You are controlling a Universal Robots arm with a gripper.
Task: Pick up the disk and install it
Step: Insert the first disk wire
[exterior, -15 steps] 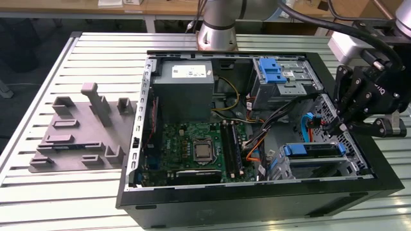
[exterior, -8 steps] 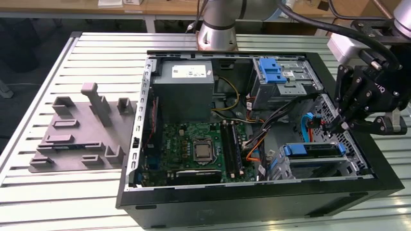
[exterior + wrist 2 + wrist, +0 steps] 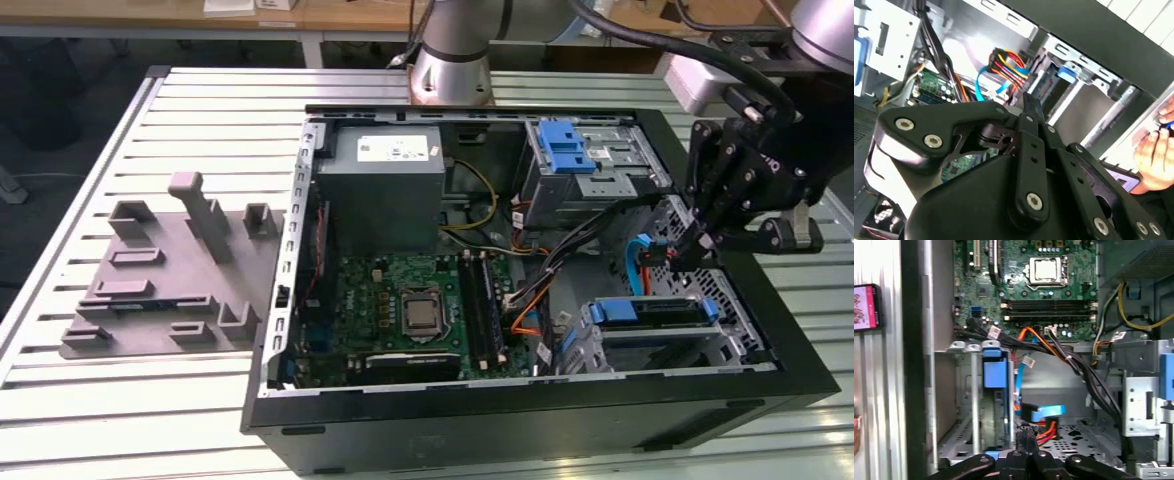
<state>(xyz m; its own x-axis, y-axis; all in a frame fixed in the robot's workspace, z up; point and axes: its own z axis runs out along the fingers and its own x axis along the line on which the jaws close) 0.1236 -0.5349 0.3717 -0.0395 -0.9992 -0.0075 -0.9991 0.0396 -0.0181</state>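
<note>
Blue-framed disk (image 3: 646, 312) sits slotted in its bay, just below the jaws.

- Gripper (image 3: 690, 252) hangs pointing down into the open computer case (image 3: 747, 290), over its drive-bay end.
- Fingers (image 3: 1026, 437) pressed together, nothing between them.
- A person's hand (image 3: 1154, 150) sits just outside the case wall.
</note>
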